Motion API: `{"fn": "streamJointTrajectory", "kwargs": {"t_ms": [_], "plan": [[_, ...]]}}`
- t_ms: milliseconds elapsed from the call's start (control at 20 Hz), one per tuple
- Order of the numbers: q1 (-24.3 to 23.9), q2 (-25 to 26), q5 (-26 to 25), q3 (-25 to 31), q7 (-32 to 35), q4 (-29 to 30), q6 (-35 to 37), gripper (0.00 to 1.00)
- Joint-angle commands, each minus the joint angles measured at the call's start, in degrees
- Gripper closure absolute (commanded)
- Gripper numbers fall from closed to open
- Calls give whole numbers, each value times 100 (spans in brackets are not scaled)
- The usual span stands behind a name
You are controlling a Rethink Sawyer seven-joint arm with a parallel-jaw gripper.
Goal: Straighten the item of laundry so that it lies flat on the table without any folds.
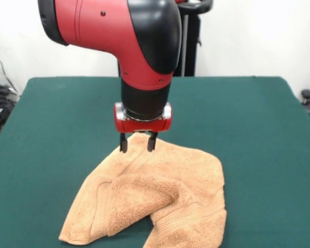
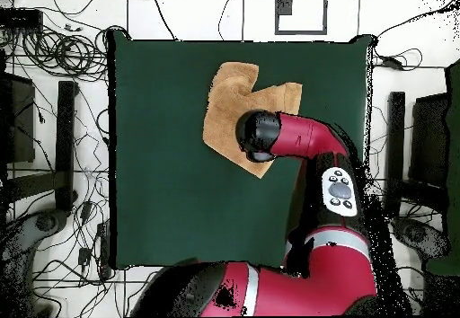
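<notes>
Over the towel's [image 1: 160, 191] far edge, the claw [image 1: 138, 141] hangs fully open, holding nothing.

towel [image 1: 160, 199] near edge cut off in front view, arm [image 2: 301, 137] hiding part overhead

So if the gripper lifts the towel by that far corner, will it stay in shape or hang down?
The towel will probably hang limp: it already lies in soft folds on the table, one flap doubled over. Its fluffy pile suggests that the gripper, open at the far corner, can hold it without slipping. Dragged, it would likely bunch on the felt-like top.
</notes>
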Motion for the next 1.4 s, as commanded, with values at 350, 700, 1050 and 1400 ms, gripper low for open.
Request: {"fn": "streamJointTrajectory", "kwargs": {"t_ms": [350, 700, 1050, 1400], "plan": [[118, 1023, 75, 319, 901, -824, -21, 0], [94, 1184, 126, 346, 854, -1318, 188, 0], [62, 1324, 147, 418, 908, -1525, 196, 0], [100, 1298, 137, 377, 1000, -1552, 331, 0]]}}
